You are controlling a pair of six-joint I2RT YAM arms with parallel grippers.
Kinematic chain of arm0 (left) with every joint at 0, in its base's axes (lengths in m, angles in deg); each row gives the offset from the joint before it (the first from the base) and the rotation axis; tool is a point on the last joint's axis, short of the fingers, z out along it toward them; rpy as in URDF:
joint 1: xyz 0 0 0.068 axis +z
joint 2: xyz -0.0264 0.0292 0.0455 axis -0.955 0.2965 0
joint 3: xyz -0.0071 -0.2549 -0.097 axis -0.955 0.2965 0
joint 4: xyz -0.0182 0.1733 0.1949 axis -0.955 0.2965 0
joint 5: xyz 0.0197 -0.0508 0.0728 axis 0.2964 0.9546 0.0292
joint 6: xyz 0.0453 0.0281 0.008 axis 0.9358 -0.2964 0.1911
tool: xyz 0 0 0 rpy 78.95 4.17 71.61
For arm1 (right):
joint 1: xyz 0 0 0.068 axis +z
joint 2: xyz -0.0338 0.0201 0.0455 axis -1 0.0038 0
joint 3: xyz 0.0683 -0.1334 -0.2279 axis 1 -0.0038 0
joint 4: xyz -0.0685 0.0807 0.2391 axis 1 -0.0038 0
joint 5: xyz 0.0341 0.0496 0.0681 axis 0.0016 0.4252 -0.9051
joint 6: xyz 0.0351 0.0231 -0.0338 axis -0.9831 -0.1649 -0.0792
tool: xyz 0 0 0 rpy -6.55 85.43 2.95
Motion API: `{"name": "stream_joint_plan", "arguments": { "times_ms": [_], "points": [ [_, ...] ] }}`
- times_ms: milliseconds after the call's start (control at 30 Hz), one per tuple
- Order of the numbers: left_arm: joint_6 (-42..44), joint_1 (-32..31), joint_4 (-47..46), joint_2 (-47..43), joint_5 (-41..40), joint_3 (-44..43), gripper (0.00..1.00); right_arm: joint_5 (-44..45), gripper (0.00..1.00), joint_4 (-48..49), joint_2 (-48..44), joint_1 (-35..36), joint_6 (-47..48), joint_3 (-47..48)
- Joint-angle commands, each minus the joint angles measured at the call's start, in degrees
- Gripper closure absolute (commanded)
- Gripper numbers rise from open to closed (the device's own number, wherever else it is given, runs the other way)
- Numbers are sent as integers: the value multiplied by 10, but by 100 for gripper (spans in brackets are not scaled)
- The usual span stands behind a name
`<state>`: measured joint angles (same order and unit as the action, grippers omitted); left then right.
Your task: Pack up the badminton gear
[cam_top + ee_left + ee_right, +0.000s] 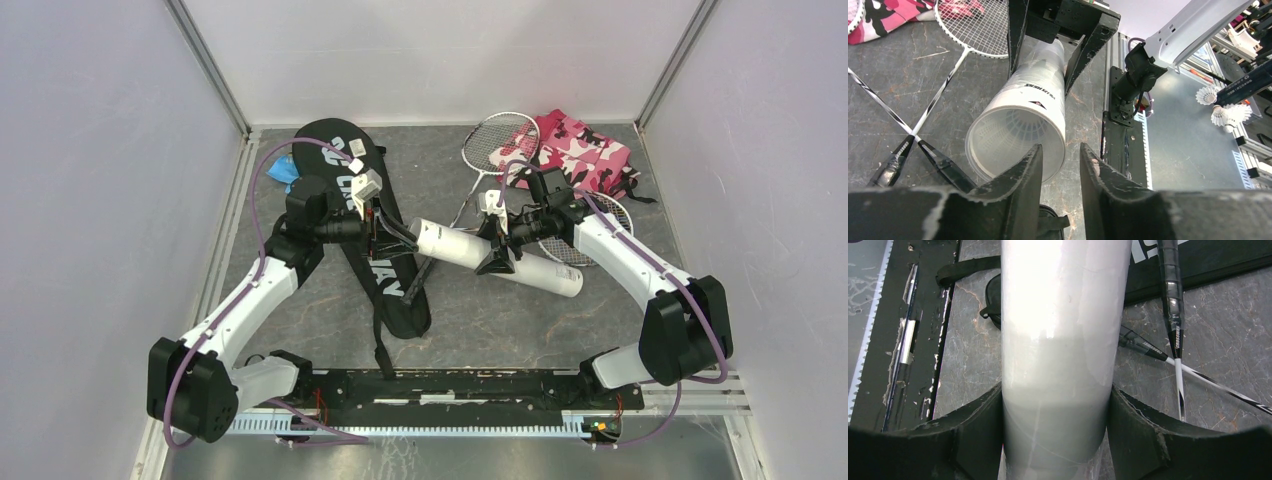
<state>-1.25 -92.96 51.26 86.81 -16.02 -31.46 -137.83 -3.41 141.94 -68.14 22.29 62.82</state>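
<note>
**Tube in the right tool, bag lying flat on the left**

The tabletop [500, 330] is a dark grey, marbled stone-look slab. Plain white walls [100, 150] box it in on three sides, with silver metal strips in the corners. A black base rail [450, 385] runs along the near edge.

Going from the left, a bit of blue cloth [280, 172] pokes out by the far-left corner. Next to it the long black racket bag [405, 310] lies flat with white lettering on top and a strap trailing toward the rail. The left arm hangs over it.

The left tool [1060, 147] is released, with its black fingers a little apart and nothing between them. It sits just in front of the open mouth of the tube [1033, 95].

The tube is a long, smooth white cylinder with a slightly glossy skin. You can see a white feather shuttlecock [1013, 130] sitting down inside it. The tube's open end is held up off the surface.

The right tool [1055, 395] is clenched around the tube's middle, one finger pressed on each side.

The two rackets [979, 26] lie on the tabletop behind the tube. They have thin silver frames, white strings and crossed shafts, and their black handles [895, 164] end near the tube's mouth.

At the far right back, a crumpled pink camo cloth [585, 150] sits against the racket heads.
</note>
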Motion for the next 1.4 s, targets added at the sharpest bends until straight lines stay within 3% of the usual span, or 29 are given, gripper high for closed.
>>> {"name": "stream_joint_plan", "arguments": {
  "times_ms": [0, 267, 500, 700, 933, 1233, 1367],
  "points": [
    [-10, -1, -18, 9, -4, 4, 55, -49, 64, 20, -19, 3, -3, 9],
    [-13, -10, -18, 23, -10, 0, 39, -52, 64, 20, -18, 3, -3, 10],
    [13, -39, 14, 40, -10, -22, 38, -43, 64, 23, -21, 3, -7, 5],
    [64, -39, 62, 28, -27, -36, 34, 23, 64, 80, -41, 1, -63, -20],
    [91, 1, 113, 8, -89, -75, 21, 90, 64, 115, -46, -27, -114, -25],
    [78, 67, 157, -1, -242, -132, 1, 163, 64, 131, -77, -64, -150, -20],
    [95, 72, 168, -2, -311, -136, 0, 215, 64, 115, -92, -69, -140, -14]
  ]
}}
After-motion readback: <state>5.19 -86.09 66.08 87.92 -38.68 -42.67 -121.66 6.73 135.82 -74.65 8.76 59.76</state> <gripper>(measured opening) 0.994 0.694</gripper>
